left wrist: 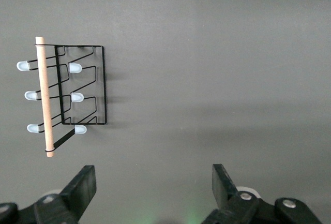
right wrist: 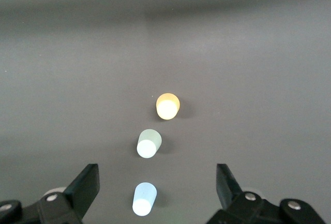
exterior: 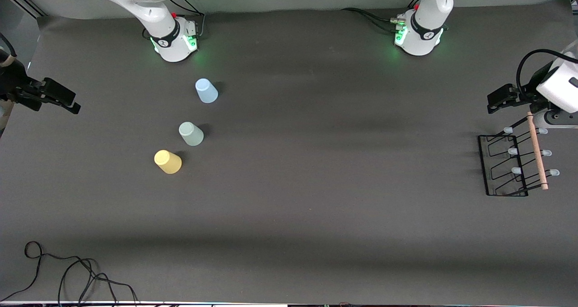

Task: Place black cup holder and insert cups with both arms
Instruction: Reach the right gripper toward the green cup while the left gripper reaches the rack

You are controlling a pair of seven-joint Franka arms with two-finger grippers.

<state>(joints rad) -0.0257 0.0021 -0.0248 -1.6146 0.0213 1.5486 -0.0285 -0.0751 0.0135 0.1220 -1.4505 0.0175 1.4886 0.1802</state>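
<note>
A dark grey table (exterior: 289, 198) fills the scene under a matte cover. A thin black cable (exterior: 67, 275) lies in loose loops on it at the edge nearest the front camera, toward the right arm's end.

Even, dim overhead light; soft shadows; perhaps slight blur.
</note>
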